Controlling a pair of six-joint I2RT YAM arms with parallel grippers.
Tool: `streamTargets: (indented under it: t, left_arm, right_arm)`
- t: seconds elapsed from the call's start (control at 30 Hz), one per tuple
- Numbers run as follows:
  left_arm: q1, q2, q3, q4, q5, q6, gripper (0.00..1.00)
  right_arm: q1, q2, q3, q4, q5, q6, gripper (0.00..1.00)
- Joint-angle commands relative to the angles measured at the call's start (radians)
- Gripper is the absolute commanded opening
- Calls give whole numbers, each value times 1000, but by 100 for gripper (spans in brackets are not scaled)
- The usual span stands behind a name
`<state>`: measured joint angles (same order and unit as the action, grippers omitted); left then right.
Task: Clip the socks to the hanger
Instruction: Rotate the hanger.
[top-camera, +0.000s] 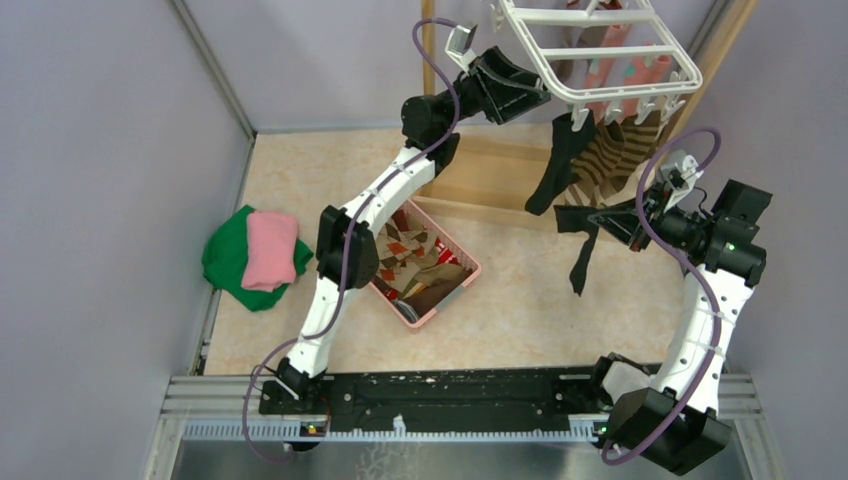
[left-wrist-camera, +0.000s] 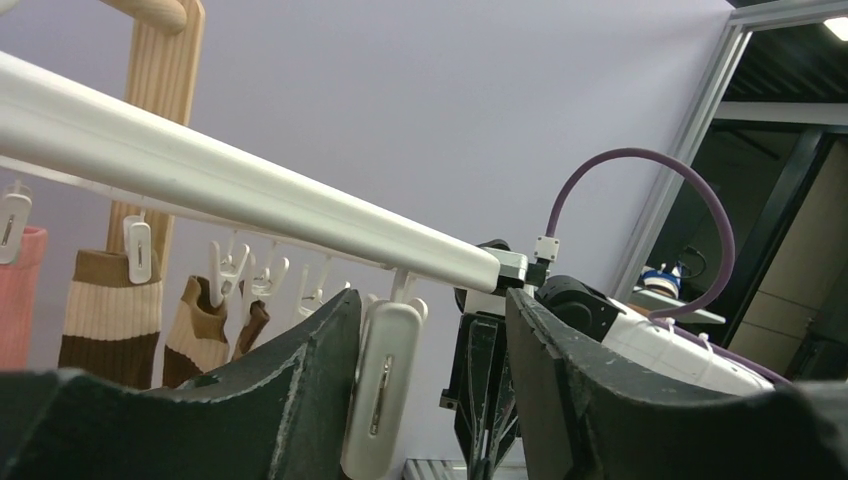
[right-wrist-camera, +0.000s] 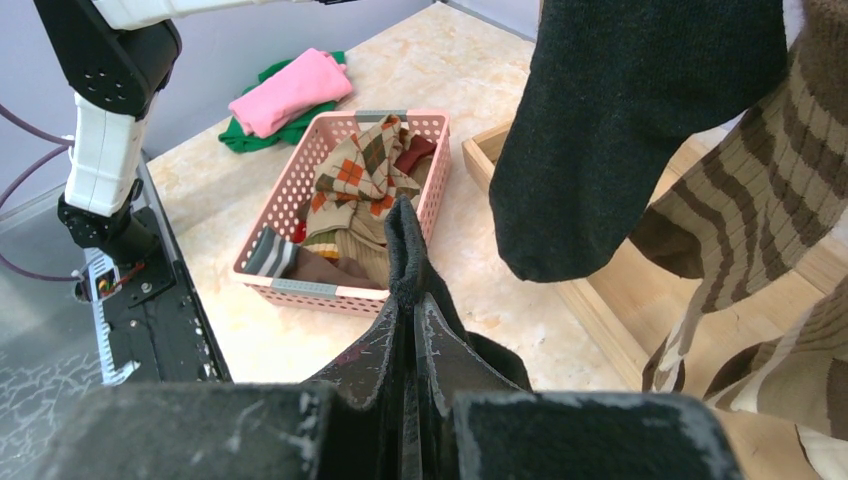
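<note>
The white grid hanger (top-camera: 600, 50) hangs at the back right, its bar (left-wrist-camera: 250, 195) crossing the left wrist view. My left gripper (top-camera: 545, 95) is raised to its near edge. Its jaws stand open around a dangling white clip (left-wrist-camera: 385, 385), which rests against the left finger with a gap to the right finger. A black sock (top-camera: 560, 165) and a brown-cream striped sock (top-camera: 610, 155) hang clipped there. My right gripper (top-camera: 600, 218) is shut on another black sock (right-wrist-camera: 403, 250), which droops below it (top-camera: 580, 255). The closed jaws (right-wrist-camera: 410, 300) pinch its edge.
A pink basket (top-camera: 455, 300) with argyle and other socks (right-wrist-camera: 365, 175) sits mid-table beside the left arm. Folded green and pink cloths (top-camera: 250, 255) lie at the left. The wooden stand base (top-camera: 500, 175) lies under the hanger. More clips (left-wrist-camera: 235, 275) hang along the bar.
</note>
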<state>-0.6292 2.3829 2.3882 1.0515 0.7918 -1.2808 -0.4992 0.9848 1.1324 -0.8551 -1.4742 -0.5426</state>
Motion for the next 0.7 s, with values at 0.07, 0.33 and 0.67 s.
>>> streamTargets:
  t: [0.07,0.33,0.67]
  left_arm:
    - [-3,-19,12,8,-3,17,70]
    - [-1,-37,-21,-13,6,49,71]
    - [8,-39,-43,33,8,31,43]
  right_arm:
    - [9,-2,32,6,-10,-23,0]
    - [9,-2,34,5,-10,-25,0]
    - [9,-2,36,4,-10,-26,0]
